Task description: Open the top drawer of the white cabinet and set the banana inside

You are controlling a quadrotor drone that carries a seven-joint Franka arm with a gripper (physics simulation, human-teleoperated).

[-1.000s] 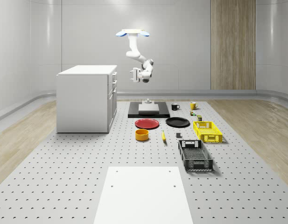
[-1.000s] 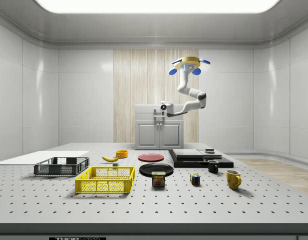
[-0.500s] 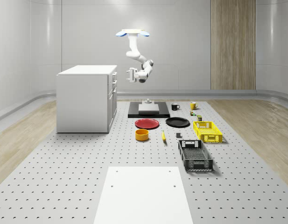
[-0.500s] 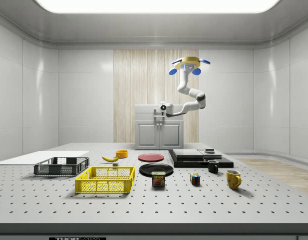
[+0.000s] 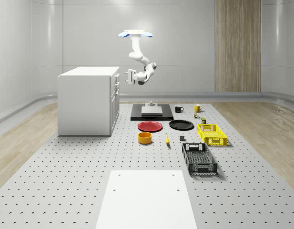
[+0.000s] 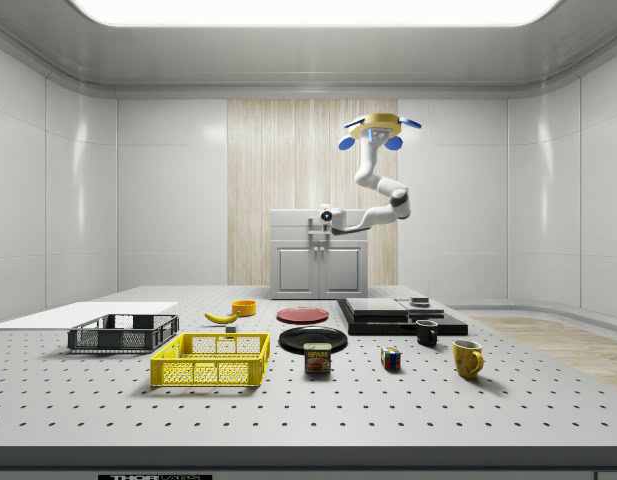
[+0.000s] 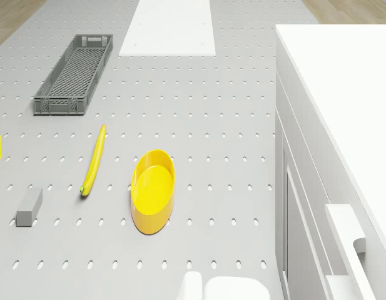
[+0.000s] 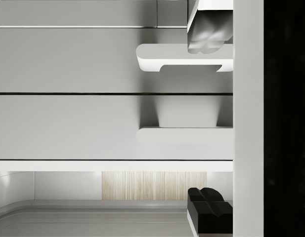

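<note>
The white cabinet (image 5: 87, 100) stands at the whole-scene view's left, drawer fronts facing right; in the side view the cabinet (image 6: 320, 262) is at the back. Its top drawer (image 5: 115, 78) is closed. My drone (image 5: 135, 33) hovers high, beside the cabinet's front. The arm reaches down and my open gripper (image 5: 128, 76) sits level with the top drawer, a short gap from it. In the wrist view the gripper (image 8: 210, 118) faces two drawer handles, and neither handle lies between the fingers. The banana (image 5: 167, 139) lies on the table; from the drone, the banana (image 7: 94, 160) rests beside a yellow bowl (image 7: 153, 189).
On the table are a red plate (image 5: 150, 126), a black plate (image 5: 181, 125), a yellow crate (image 5: 211, 134), a grey crate (image 5: 199, 159), a black platform (image 5: 151, 112) and two mugs. A white mat (image 5: 144, 198) lies at the front. A small grey block (image 7: 29, 206) lies near the banana.
The gripper has swung toward the cabinet front, to the whole-scene view's left, and closed most of the gap to the top drawer. The drone has stayed in place.
</note>
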